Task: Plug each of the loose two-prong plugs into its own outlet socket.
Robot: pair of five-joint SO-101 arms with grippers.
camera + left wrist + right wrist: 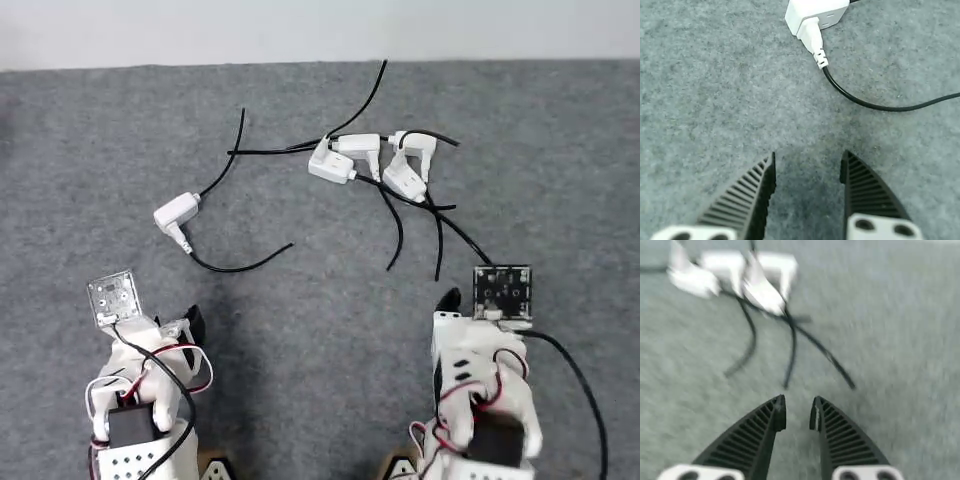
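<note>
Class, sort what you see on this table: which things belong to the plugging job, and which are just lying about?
Job: white socket block with a plug in it; cluster of white plugs and sockets; black cables; left gripper and right gripper, the right one mostly shut.
Not the job: grey mat; pale strip beyond its far edge.

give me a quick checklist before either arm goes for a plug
1. Left gripper open and empty: ok.
2. Right gripper empty: ok, jaws only narrowly apart.
3. Lone socket ahead of the left arm has its plug in: ok.
4. Cluster of plugs and sockets spread enough for a clean grasp: not ok, bunched with black cables crossing.
5. Which pieces in that cluster are unplugged: cannot tell.
</note>
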